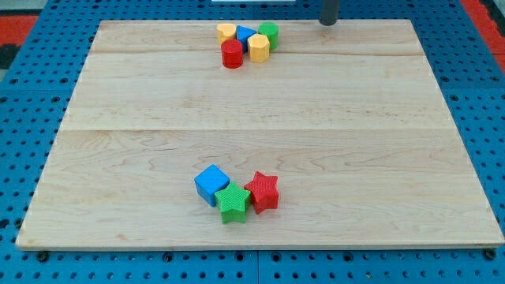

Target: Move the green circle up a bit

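The green circle (269, 32) stands near the board's top edge, at the right end of a tight cluster with a yellow block (226, 32), a blue block (245, 35), a yellow hexagon-like block (259, 48) and a red cylinder (232, 54). My tip (328, 23) is at the view's top, to the right of the green circle and apart from it by a clear gap.
A second cluster lies near the view's bottom: a blue cube (211, 184), a green star (233, 203) and a red star (262, 192), touching one another. The wooden board (379, 142) rests on a blue pegboard (473, 71).
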Controlling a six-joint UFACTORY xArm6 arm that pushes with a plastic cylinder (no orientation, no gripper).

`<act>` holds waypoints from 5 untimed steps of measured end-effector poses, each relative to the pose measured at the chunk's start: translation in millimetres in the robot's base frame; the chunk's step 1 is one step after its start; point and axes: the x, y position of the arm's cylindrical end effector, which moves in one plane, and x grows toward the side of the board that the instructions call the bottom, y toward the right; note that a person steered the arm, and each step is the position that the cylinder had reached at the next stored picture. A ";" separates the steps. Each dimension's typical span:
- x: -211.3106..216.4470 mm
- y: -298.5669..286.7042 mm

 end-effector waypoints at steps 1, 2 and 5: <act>0.1 -14.1; 2.2 -103.8; 54.6 -99.0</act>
